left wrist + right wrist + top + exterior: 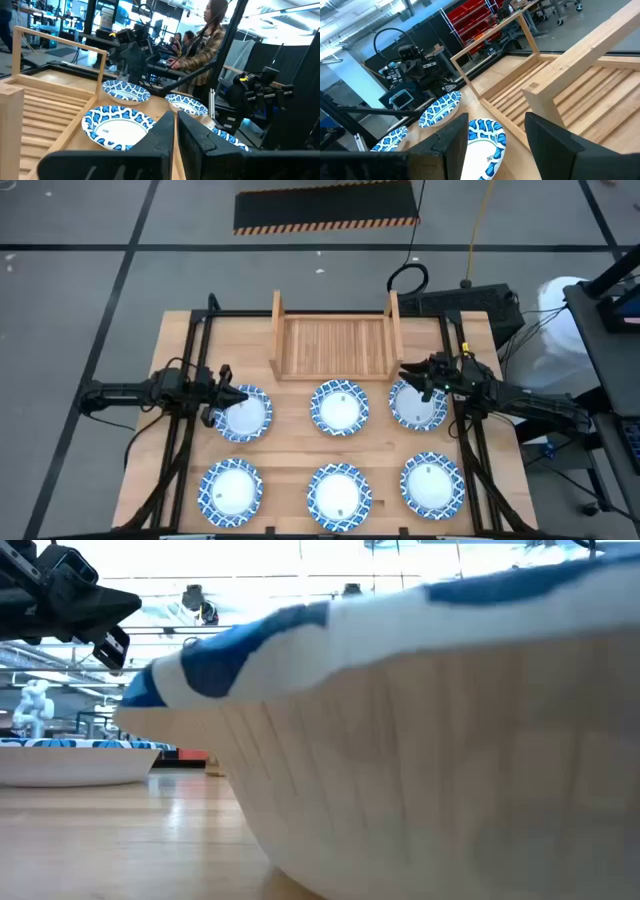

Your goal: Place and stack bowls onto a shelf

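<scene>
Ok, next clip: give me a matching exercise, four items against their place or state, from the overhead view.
Items:
1. left gripper
2. right gripper
3. shelf
4. middle bowl of the near row

Places or states:
A. empty, at the table's far edge
B. fingers open, over the far-right bowl
C. lying flat on the table, no arm near it
D. fingers nearly closed, at the rim of the far-left bowl

Pairs: 1-D, 2-B, 3-A, 4-C
</scene>
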